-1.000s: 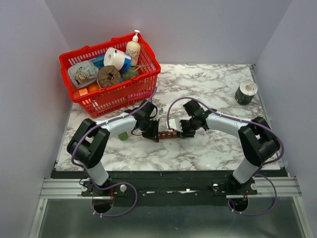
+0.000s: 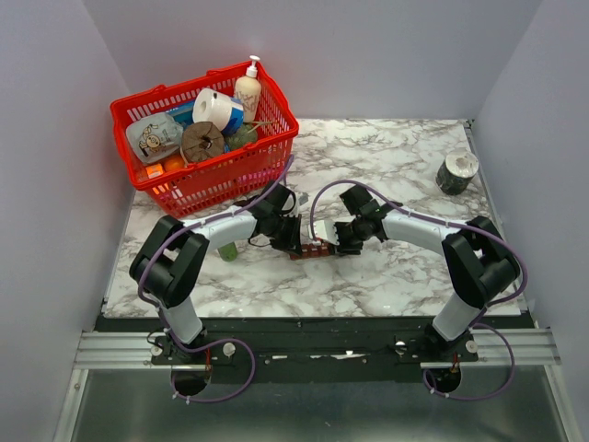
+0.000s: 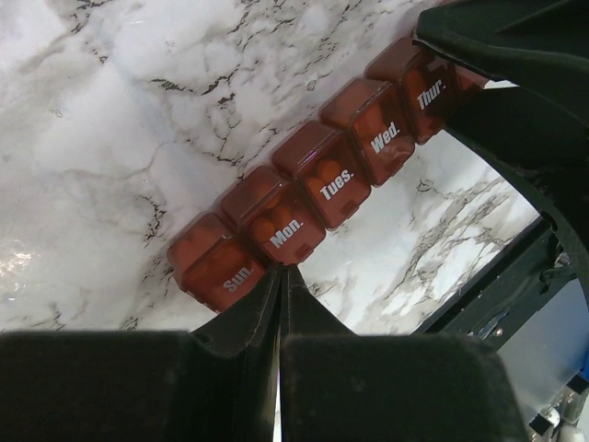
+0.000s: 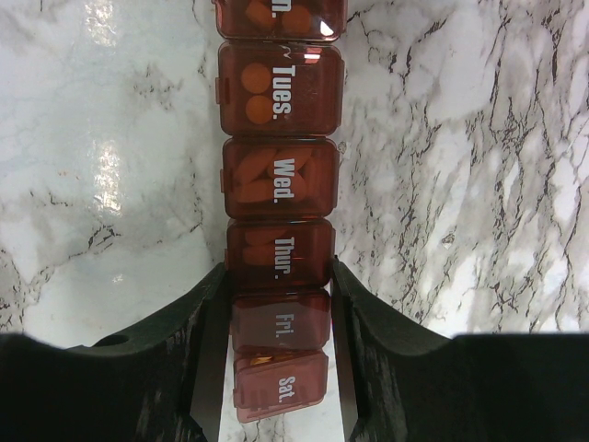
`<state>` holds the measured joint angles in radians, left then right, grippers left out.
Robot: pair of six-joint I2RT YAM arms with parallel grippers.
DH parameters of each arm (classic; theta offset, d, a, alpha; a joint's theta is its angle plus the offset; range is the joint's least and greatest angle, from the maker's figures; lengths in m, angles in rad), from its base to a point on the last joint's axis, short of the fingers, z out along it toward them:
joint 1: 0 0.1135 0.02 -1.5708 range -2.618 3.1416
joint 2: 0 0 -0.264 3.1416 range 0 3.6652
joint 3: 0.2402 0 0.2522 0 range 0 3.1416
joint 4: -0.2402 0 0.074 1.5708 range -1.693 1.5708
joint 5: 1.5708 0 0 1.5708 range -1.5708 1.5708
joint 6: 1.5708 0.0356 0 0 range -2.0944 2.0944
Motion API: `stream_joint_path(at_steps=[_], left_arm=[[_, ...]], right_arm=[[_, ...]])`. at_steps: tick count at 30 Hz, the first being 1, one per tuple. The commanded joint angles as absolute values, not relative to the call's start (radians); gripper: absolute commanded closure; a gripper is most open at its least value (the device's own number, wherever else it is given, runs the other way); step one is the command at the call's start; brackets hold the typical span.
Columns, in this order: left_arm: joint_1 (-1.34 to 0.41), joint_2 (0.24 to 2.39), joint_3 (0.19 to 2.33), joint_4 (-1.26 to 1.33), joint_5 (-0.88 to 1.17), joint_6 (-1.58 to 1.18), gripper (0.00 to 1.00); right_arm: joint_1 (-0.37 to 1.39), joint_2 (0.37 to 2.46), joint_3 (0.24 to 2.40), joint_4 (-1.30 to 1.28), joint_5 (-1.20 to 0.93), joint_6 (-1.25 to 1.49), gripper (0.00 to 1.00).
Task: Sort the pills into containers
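Pill box [image 2: 314, 249]: dark red strip of day-labelled compartments, lying flat on the marble table [image 2: 405, 157] between the two grippers. Orange pills show through several lids.
Left gripper [image 3: 281, 276]: fingers pressed together, holding nothing. The tips touch the strip's long side at the Sun./Mon. joint.
Right gripper [image 4: 279, 272]: fingers astride the strip, one against each side at Thur./Fri., clamping it.
Red basket [image 2: 276, 120]: far left corner, well apart from the strip.

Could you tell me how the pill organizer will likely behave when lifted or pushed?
Probably stiff: the pill organizer looks like one straight hard-plastic strip. Likely light, despite pills inside. Its glossy sides might slip within the right gripper.
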<state>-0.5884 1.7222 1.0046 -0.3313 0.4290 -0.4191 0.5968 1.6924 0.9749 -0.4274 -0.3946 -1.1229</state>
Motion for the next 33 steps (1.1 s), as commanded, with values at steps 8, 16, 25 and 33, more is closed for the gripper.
stream_joint_path(at_steps=[8,16,25,33], left_arm=[[-0.584,1.583,1.063,-0.422,0.345,-0.397,0.77],[-0.568,1.402,1.039,-0.417,0.23,-0.361,0.47],[-0.557,1.142,0.98,-0.33,0.095,-0.272,0.13],[-0.479,0.881,0.893,-0.14,0.11,-0.284,0.01]], right_arm=[[0.6,1.743,0.966,-0.483,-0.368,-1.101,0.67],[0.601,1.704,0.969,-0.483,-0.396,-1.074,0.34],[0.563,1.565,0.992,-0.514,-0.417,-1.023,0.0],[0.465,1.335,1.086,-0.49,-0.431,-0.686,0.0]])
